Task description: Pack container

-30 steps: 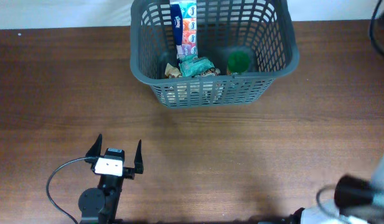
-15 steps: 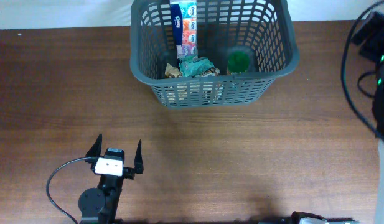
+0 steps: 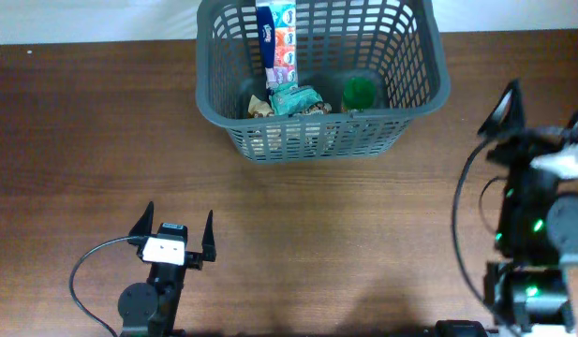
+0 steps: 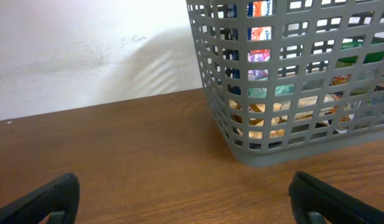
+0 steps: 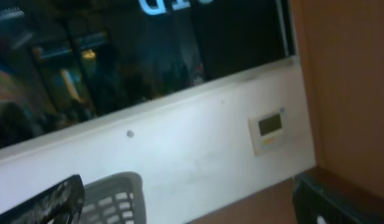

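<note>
Dark grey plastic, the slotted container (image 3: 317,140) sits at 12 o'clock on the wooden counter (image 3: 363,234). It already holds a tall tissue pack (image 3: 276,37), a teal packet (image 3: 295,97) and a green-lidded jar (image 3: 360,91). Within the last second the right end effector (image 5: 188,200) has swung into view at 3 o'clock, fingers apart, empty, its camera facing the wall. The left end effector (image 3: 179,215) sits at 7 o'clock, spread and empty. Nothing loose shows outside the container, so packing looks essentially done.

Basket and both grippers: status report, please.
Left gripper open, empty, low near the table front. Right gripper open, empty, right of the basket. Basket upright, packets already inside. Nothing blocking its open top.
</note>
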Robot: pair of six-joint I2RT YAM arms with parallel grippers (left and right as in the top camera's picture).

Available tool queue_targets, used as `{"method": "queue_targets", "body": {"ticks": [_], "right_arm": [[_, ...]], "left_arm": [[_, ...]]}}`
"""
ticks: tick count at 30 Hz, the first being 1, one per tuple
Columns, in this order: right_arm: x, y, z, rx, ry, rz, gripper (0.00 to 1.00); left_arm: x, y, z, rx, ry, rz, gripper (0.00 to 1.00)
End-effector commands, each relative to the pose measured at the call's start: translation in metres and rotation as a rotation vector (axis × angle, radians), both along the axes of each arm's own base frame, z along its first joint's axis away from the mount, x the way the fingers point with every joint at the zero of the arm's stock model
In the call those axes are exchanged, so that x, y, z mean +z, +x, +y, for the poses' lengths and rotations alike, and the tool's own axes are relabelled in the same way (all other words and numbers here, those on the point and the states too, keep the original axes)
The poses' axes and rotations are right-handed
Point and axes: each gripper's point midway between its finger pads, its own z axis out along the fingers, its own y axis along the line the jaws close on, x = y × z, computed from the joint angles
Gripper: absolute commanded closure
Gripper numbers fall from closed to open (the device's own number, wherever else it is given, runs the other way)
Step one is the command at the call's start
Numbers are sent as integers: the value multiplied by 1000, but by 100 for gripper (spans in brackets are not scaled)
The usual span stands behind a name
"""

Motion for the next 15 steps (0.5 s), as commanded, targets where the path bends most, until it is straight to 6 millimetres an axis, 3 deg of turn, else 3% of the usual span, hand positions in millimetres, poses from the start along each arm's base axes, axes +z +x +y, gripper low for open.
{"method": "queue_targets", "body": {"ticks": [1,7,15], "right_arm": [[-26,-11,8,24,-6,-16,1],[-54,-23,16,59,-14,-29,1],[-74,-36,21,89,-23,-37,1]], "left_arm": [[-1,0,3,14,-12,3,1],[-1,0,3,14,-12,3,1],[-1,0,3,14,-12,3,1]]}}
